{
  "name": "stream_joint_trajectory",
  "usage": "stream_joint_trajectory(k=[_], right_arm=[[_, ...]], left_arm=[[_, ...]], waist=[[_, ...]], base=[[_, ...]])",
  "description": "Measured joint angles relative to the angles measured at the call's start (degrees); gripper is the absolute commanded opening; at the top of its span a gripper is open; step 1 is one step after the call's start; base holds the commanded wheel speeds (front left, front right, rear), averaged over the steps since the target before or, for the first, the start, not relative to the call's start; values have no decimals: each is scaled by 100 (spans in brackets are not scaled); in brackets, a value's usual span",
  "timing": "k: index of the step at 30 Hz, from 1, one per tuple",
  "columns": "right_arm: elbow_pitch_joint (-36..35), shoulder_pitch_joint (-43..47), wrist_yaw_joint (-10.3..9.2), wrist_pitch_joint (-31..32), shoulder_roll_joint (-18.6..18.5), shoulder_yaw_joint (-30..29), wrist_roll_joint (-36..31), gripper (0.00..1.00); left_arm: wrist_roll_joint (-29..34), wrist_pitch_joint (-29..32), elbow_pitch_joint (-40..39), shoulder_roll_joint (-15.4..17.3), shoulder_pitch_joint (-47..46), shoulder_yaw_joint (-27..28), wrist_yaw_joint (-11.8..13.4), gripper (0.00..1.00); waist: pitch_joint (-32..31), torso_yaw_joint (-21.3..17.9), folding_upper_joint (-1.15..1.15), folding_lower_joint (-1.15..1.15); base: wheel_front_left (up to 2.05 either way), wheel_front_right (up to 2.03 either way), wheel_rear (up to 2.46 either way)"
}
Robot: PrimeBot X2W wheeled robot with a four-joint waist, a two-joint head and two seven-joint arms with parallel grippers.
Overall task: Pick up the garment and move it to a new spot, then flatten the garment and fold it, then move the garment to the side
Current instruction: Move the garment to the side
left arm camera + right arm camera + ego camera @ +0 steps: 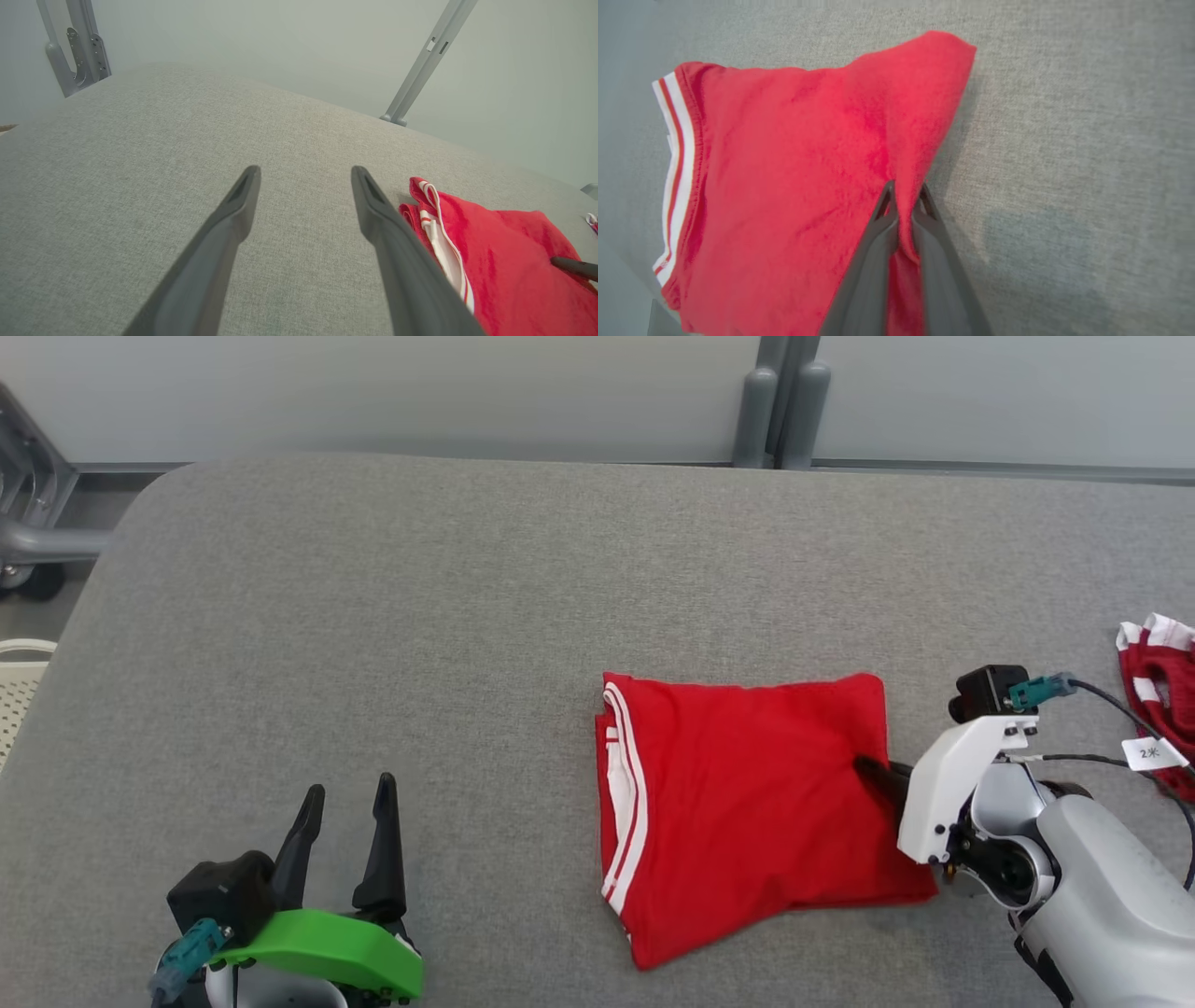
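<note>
The left gripper (350,784) hangs wide and empty at seven o'clock, well apart. The right gripper (906,193), nearer, pinches the right edge of the folded garment (747,784), which lies on the table (373,616) right of centre, spreading toward nine o'clock from that claw, roughly square.

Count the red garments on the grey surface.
2. The folded red garment lies centre-right, pinched by the right gripper; a second red-and-white garment lies at the far right, partly cut off.

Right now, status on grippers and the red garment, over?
Right gripper shut on folded red garment, right edge. Left gripper open, off to the left. Another red-and-white cloth at far right, apart.
</note>
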Motion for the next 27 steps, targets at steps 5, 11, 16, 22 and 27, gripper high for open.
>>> stream_joint_trajectory(k=[5,11,16,22,27], right_arm=[[-265,-127,0,-52,-246,120,-24,0],[-502,-291,0,-30,-544,85,-137,0],[-672,-484,0,83,-704,-24,-234,0],[-860,-793,0,230,-762,-55,-389,0],[-936,-1008,0,265,-776,-131,-475,0]], left_arm=[[35,-23,-47,12,-33,-18,-1,100],[97,-12,-88,25,-160,-83,-10,100],[155,18,-97,26,-340,-118,-36,100],[223,67,-133,35,-537,-144,-48,100],[305,138,-159,73,-699,-192,-53,100]], waist=[[8,-268,0,0],[27,-748,0,0],[67,-1254,0,0],[169,-1904,0,0],[299,-2403,0,0]], base=[[0,0,0],[0,0,0],[0,0,0],[0,0,0],[0,0,0]])
